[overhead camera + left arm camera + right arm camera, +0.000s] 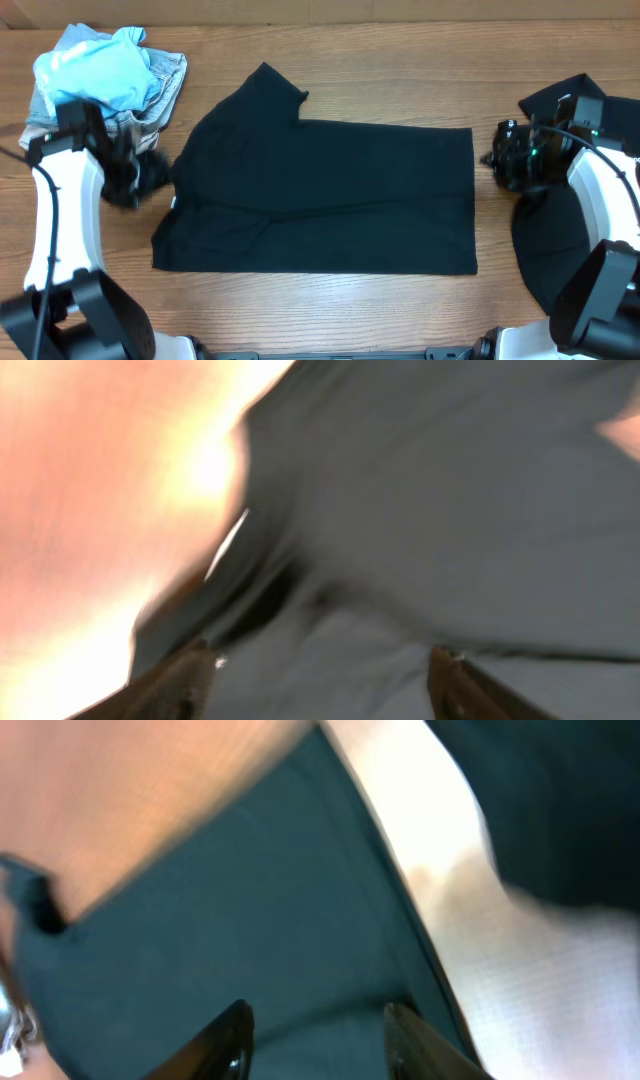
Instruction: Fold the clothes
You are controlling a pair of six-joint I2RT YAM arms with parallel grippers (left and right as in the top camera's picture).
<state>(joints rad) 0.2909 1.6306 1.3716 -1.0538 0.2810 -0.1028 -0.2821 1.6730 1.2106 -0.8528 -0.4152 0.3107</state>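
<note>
Overhead view: black shirt [330, 200] lies flat on the table [400, 80], spread between the two sets of jaws, with one sleeve pointing away from the robot. The left jaws sit just beside its left edge. The right jaws stand near its right edge, apart from it. A pile [105, 75] of light-blue and grey garments lies just beyond the left jaws. A second black garment [555, 235] lies under and behind the right jaws. Left wrist view, blurred: left jaws spread, dark cloth ahead of and between them, nothing pinched. Right wrist view, blurred: right jaws spread, dark cloth below them, nothing pinched.
</note>
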